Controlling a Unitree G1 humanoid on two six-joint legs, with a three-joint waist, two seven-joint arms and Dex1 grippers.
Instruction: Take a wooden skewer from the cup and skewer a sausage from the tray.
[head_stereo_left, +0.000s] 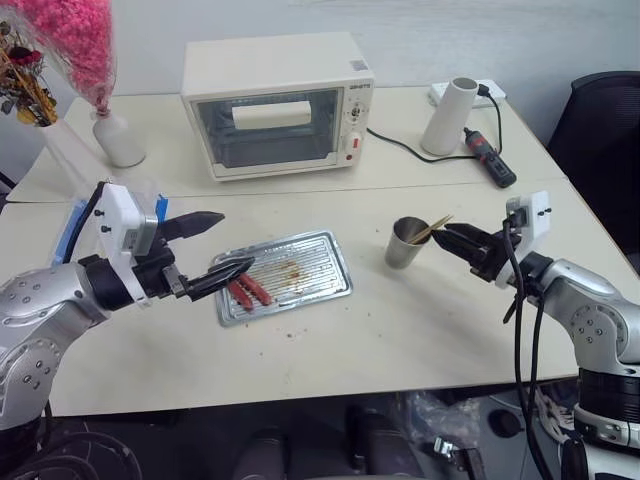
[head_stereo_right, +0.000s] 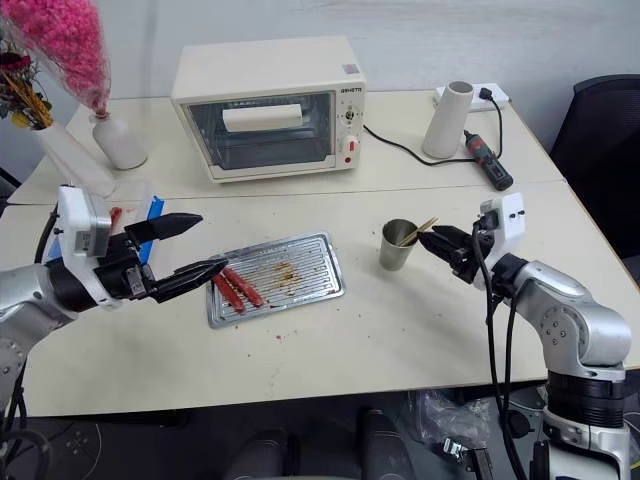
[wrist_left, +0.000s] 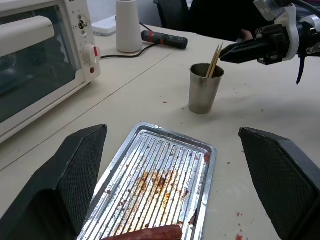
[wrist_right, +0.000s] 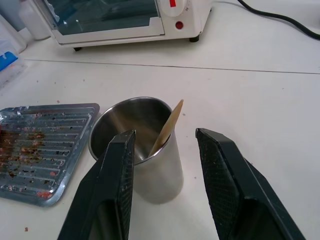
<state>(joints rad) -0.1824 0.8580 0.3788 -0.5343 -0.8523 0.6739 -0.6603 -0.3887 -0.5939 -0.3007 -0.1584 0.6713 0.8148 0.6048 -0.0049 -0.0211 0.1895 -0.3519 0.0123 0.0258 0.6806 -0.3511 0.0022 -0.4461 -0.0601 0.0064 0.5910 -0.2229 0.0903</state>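
The cup (head_stereo_left: 405, 243) stood on open counter (head_stereo_left: 420, 320) right of the tray (head_stereo_left: 300, 272), well inside the near edge, wooden skewer (wrist_right: 167, 128) leaning against its rim. The right gripper (wrist_right: 165, 145) hovered just beside the skewer tip, jaws partly open, empty. The left gripper (head_stereo_left: 222, 245) hung at the tray's left end over two sausages (head_stereo_right: 236, 288), jaws wide, empty. The left wrist view showed one sausage at the tray's edge

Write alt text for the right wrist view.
The right end effector, its two black fingers parted, reaches toward a pale wooden skewer leaning in a small shiny steel cup without touching it. Beside the cup lies a greasy ribbed metal tray; a white toaster oven stands behind.
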